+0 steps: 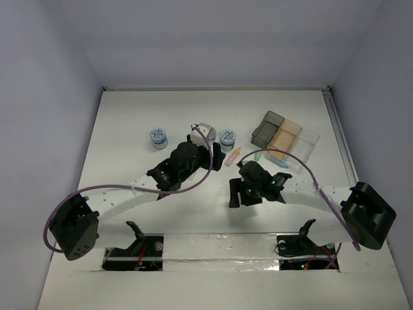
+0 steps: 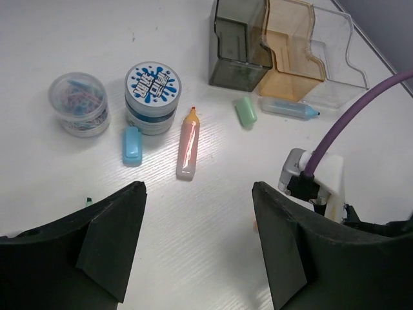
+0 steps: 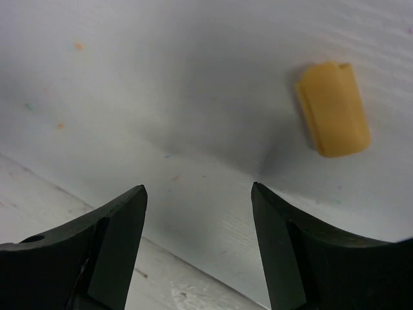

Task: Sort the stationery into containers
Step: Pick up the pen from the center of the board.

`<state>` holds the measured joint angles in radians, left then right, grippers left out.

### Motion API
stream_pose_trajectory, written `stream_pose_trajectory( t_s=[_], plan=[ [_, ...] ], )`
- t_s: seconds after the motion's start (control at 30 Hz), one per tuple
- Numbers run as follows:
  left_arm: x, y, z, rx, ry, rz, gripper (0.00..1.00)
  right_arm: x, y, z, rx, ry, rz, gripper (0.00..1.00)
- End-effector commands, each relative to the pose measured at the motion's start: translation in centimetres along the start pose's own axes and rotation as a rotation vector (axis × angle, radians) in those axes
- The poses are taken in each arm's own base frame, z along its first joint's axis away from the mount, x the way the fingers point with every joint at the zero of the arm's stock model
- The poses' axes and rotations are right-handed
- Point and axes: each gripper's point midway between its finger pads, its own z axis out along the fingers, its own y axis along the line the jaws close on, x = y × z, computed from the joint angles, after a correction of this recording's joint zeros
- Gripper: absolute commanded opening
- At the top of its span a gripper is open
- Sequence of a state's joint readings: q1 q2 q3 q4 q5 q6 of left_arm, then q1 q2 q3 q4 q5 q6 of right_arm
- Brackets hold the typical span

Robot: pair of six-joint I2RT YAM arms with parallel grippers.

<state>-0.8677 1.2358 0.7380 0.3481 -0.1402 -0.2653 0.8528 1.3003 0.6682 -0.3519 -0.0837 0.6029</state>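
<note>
Contents of the containers point(image 2: 293, 55) unclear; left end effector point(image 2: 198, 188) and right end effector point(image 3: 197, 189) both released.

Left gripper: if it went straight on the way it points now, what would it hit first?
Probably the pink-orange piece, lying on the table almost dead ahead of the open left gripper. The blue piece and patterned roll sit left of that line; depth is unclear.

top view looks down on the whole counter point(image 1: 129, 129) from behind. left wrist view looks beyond its fingers point(image 2: 110, 239) to the containers point(image 2: 232, 51), shared overhead. right wrist view sits close above the counter, overlap hard to tell.
</note>
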Motion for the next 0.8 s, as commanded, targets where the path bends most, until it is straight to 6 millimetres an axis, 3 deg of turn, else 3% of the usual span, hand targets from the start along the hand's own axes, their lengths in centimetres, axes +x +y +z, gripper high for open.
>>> stream_pose_trajectory(
  t_s=[0.0, 0.17, 0.5, 0.77],
  plan=[
    [-0.8, 0.1, -0.3, 0.011, -0.032, -0.018, 0.64, -0.6, -0.2, 1.4, 0.009, -0.056, 0.115, 0.72],
    [-0.4, 0.0, -0.1, 0.022, -0.021, -0.018, 0.64, -0.6, -3.2, 2.7, 0.155, -0.099, 0.152, 0.75],
    [1.3, 0.3, 1.5, 0.023, 0.039, -0.027, 0.6, -4.0, -8.2, 1.8, 0.308, -0.248, 0.227, 0.76],
    [3.5, 0.0, 3.5, 0.034, 0.107, -0.039, 0.6, -7.3, -9.8, 1.5, 0.277, -0.315, 0.204, 0.77]
  ],
)
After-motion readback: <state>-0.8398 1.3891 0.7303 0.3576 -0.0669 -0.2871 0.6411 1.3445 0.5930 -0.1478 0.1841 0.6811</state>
